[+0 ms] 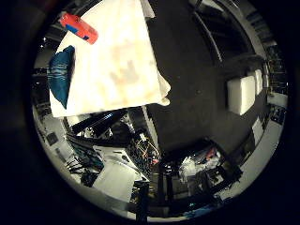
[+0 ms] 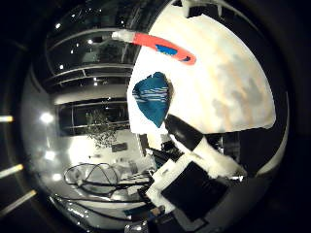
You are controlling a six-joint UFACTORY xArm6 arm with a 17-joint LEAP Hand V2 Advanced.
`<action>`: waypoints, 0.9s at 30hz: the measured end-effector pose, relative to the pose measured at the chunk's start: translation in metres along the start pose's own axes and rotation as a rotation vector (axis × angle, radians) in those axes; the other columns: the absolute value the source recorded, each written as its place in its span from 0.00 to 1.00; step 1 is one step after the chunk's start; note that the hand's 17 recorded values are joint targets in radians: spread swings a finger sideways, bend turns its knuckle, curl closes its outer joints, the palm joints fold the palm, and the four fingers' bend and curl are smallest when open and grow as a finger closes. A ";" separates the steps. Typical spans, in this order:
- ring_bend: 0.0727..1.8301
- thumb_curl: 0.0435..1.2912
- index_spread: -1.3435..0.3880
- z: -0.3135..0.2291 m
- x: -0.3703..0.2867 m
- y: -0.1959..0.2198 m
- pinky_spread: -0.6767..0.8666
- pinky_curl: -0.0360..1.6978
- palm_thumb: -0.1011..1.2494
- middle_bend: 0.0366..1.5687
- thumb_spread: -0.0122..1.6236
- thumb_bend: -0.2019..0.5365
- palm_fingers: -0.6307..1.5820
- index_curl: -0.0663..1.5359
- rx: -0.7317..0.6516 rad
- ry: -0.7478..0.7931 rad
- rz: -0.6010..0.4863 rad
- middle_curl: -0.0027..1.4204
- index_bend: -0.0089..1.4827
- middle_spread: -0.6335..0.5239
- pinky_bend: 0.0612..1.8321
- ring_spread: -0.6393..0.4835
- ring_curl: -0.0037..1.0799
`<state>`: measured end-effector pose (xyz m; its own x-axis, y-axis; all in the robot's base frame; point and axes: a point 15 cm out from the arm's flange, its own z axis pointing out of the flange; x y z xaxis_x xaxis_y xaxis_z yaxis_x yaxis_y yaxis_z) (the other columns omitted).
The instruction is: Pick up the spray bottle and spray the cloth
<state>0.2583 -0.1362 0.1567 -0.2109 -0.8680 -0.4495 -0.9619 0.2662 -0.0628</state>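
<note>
An orange-red spray bottle (image 2: 155, 44) with a white nozzle stands upright on the white table (image 2: 238, 92). A blue-teal cloth (image 2: 151, 99) lies crumpled on the table near its edge, a little away from the bottle. In the right little finger side palm view the bottle (image 1: 79, 27) and the cloth (image 1: 62, 75) are on the same white table (image 1: 122, 61), both small and far from the palm. My hand (image 2: 199, 155) shows as white and black fingers reaching in, fairly straight, above the table and away from both things. It holds nothing.
Beyond the table edge lies a dark floor with a white boxy seat (image 1: 242, 92). Robot parts and equipment (image 1: 131, 155) crowd the space beside the table. Bright lamps (image 2: 44, 118) shine in the dark room behind.
</note>
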 end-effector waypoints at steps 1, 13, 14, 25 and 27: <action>0.22 0.19 0.59 0.003 -0.001 -0.002 0.71 0.17 0.45 0.11 0.66 0.23 0.40 0.21 0.001 -0.009 -0.002 0.28 0.09 0.55 0.22 0.67 0.25; 0.24 0.18 0.61 0.022 -0.017 -0.057 0.70 0.18 0.34 0.12 0.61 0.23 0.34 0.19 0.058 -0.192 -0.061 0.27 0.10 0.58 0.27 0.73 0.25; 0.24 0.18 0.61 0.023 -0.018 -0.060 0.70 0.18 0.33 0.12 0.61 0.23 0.33 0.19 0.062 -0.212 -0.064 0.27 0.10 0.59 0.28 0.73 0.25; 0.18 0.19 0.61 0.035 -0.026 -0.081 0.68 0.18 0.33 0.13 0.59 0.24 0.30 0.21 -0.008 -0.546 -0.101 0.26 0.11 0.60 0.23 0.74 0.22; 0.17 0.19 0.61 0.028 -0.025 -0.085 0.68 0.18 0.35 0.12 0.59 0.24 0.29 0.21 -0.030 -0.642 -0.122 0.26 0.11 0.61 0.22 0.74 0.22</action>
<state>0.3502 -0.1253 0.1482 0.0377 -0.4656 -0.8842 -0.9787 0.1616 -0.1268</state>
